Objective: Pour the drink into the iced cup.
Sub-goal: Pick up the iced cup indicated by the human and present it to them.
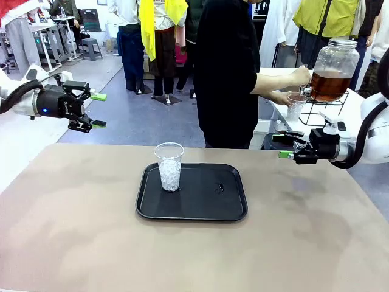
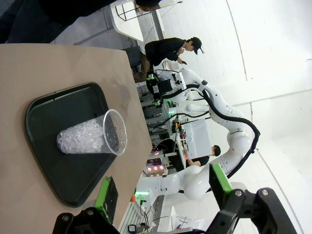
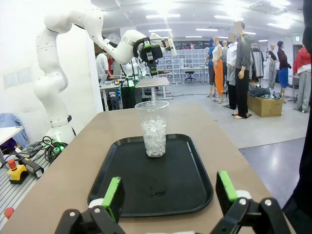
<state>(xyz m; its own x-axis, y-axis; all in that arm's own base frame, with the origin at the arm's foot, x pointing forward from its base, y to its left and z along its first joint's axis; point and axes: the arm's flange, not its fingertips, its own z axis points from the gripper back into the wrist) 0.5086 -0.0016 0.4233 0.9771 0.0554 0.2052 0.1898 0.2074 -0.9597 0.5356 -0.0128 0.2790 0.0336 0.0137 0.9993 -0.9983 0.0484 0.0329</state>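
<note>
Drink (image 1: 329, 85), amber-brown and translucent, is in a large clear glass jar (image 1: 336, 56) with a tap, on a black wire stand (image 1: 321, 113) on a white side table beyond the far right corner. A person in black has one hand (image 1: 299, 76) at the tap and the other hand holds a small clear cup (image 1: 296, 106) under it.

The iced cup (image 1: 169, 166) stands upright on the left part of a black tray (image 1: 209, 207) in the middle of the brown table (image 1: 67, 237). There is bare table on all sides of the tray, and the tray's right half is free except for a small dark spot.

The left gripper (image 1: 98, 110) hangs in the air at the table's far left, with its green-padded fingers wide apart and nothing between them. The right gripper (image 1: 283, 146) is at the far right edge, also spread and empty. Both are well apart from the tray.
</note>
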